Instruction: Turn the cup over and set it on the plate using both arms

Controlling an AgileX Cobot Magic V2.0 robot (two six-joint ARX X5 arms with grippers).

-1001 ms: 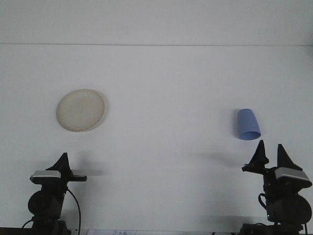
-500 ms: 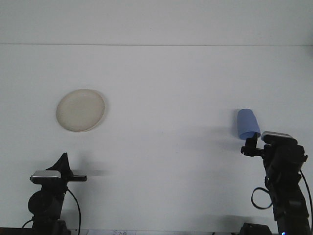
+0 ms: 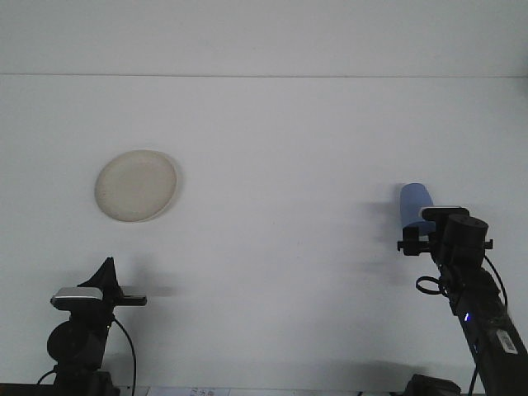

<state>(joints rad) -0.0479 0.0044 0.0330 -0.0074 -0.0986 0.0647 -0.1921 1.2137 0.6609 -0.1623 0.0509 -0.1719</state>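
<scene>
A cream plate (image 3: 136, 185) lies flat on the white table at the left. At the right, a blue cup (image 3: 415, 199) lies on its side; only its far end shows. My right gripper (image 3: 422, 239) is stretched forward over the cup's near end, and its black wrist block hides that end and the tips. My left gripper (image 3: 107, 271) rests low at the front left, well short of the plate, shut into a single point with nothing in it.
The white table (image 3: 272, 165) runs back to a far edge near the top of the view. Black cables hang beside both arm bases along the front edge.
My right arm has risen from its rest pose and reached forward to the cup, now covering its near end. The left arm, the plate and the cup have not moved.
</scene>
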